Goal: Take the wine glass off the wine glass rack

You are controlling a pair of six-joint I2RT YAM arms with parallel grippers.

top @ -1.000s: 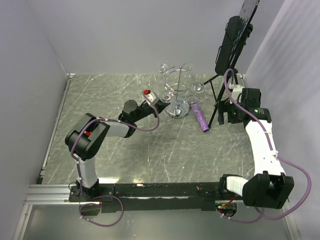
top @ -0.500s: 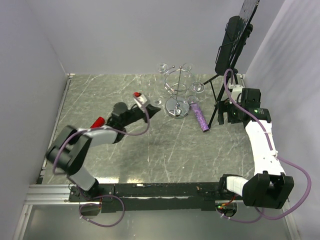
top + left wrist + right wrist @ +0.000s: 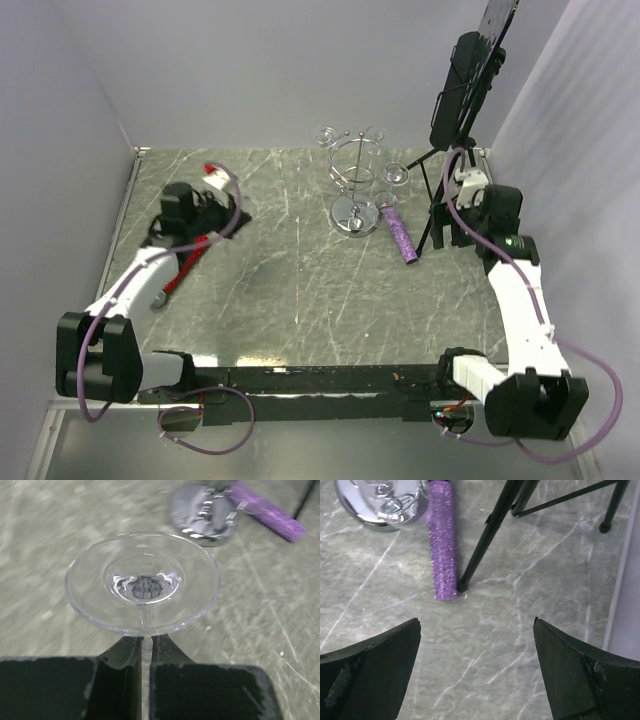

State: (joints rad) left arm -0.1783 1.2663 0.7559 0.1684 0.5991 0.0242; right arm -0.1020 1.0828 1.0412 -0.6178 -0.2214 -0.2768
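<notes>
My left gripper (image 3: 144,655) is shut on the thin stem of a clear wine glass (image 3: 142,582), whose round foot faces the left wrist camera above the jaws. In the top view my left gripper (image 3: 236,210) is at the left of the table, well away from the chrome wine glass rack (image 3: 353,188); the glass is too faint to make out there. The rack's shiny disc base also shows in the left wrist view (image 3: 204,514). Other glasses (image 3: 327,134) hang on the rack's loops. My right gripper (image 3: 477,645) is open and empty over the table, right of the rack (image 3: 377,502).
A purple cylinder (image 3: 399,232) lies just right of the rack base, seen too in the right wrist view (image 3: 443,540). A tall black tripod stand (image 3: 452,110) with a perforated panel stands at the back right, one leg (image 3: 487,535) touching the cylinder's end. Grey walls surround the table.
My left arm has swung from beside the rack to the far left of the table, carrying the glass with it. The right arm has barely shifted.
</notes>
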